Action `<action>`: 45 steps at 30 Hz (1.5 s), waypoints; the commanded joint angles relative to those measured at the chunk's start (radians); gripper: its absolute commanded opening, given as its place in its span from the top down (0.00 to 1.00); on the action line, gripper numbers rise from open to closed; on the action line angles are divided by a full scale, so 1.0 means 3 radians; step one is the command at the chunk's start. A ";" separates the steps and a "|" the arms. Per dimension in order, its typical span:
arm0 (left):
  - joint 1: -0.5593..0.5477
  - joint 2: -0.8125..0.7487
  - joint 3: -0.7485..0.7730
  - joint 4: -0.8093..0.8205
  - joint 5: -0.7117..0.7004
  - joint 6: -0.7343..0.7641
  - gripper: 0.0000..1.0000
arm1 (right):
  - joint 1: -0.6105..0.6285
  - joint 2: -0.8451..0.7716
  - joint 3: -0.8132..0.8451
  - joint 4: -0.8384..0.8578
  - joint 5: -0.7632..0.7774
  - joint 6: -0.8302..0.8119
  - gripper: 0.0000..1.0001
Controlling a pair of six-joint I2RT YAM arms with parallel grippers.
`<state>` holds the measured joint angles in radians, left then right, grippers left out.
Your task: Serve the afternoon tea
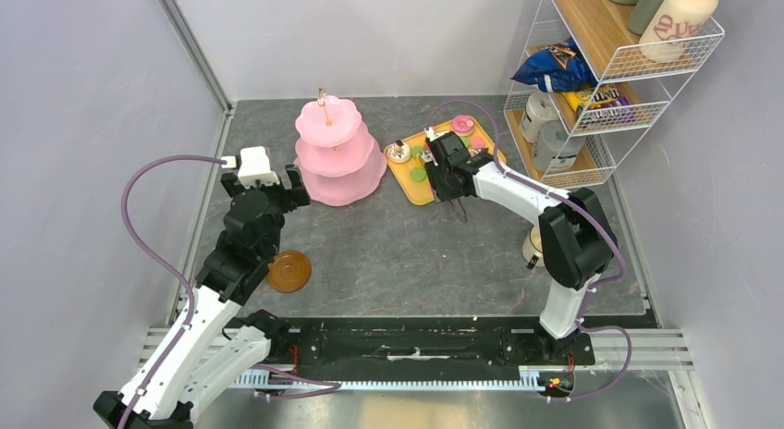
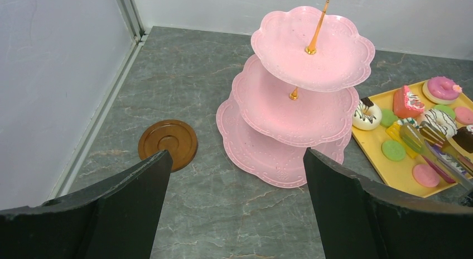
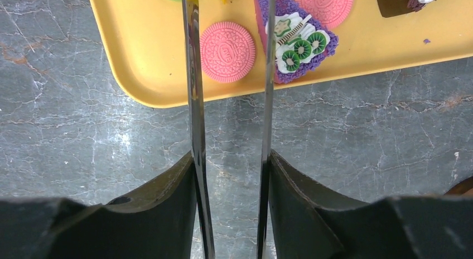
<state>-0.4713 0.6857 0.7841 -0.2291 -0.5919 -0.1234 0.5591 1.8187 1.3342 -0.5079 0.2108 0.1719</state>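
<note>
The pink three-tier stand [image 1: 339, 156] [image 2: 295, 102] is empty, with my left gripper [image 1: 277, 193] [image 2: 237, 156] open just short of it. A brown saucer [image 1: 288, 271] [image 2: 168, 143] lies to the left. The yellow tray [image 1: 421, 184] [image 3: 150, 52] carries donuts [image 2: 442, 89], a red cake wedge [image 2: 407, 101], a kiwi-topped wedge [image 3: 295, 44], and pink macarons [image 3: 227, 51] and green macarons [image 2: 393, 150]. My right gripper [image 1: 448, 175] [image 3: 231, 156] is half open around metal tongs [image 3: 192, 91], whose arms reach over the tray's near corner. Their tips are over the sweets.
A wire rack [image 1: 638, 68] at the right wall holds a blue crisp bag [image 1: 553, 70], a yellow packet [image 1: 601, 101], a cream bottle [image 1: 679, 22] and mugs [image 1: 555, 142]. Another mug [image 1: 533, 244] peeks from behind the right arm. Walls close in left and back.
</note>
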 commanded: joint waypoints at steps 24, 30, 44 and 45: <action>0.0017 0.0015 0.0004 0.0141 0.0045 -0.0085 0.05 | -0.0002 -0.0124 0.0354 -0.0085 0.0030 -0.0104 0.62; 0.0017 0.0006 0.0005 0.0140 0.0040 -0.0085 0.05 | -0.0002 -0.0337 0.0309 -0.0132 0.0123 -0.0092 0.62; 0.0016 -0.0005 0.0006 0.0137 0.0025 -0.0090 0.05 | 0.0114 -0.0637 0.0238 -0.0034 -0.0038 -0.0005 0.63; 0.0016 -0.0005 0.0004 0.0140 0.0026 -0.0090 0.05 | 0.0154 -0.0612 0.0258 -0.0030 -0.0049 -0.0008 0.63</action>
<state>-0.4713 0.6891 0.7841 -0.2291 -0.5907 -0.1234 0.5674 1.6596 1.3926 -0.5617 0.2253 0.1600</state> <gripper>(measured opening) 0.952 0.422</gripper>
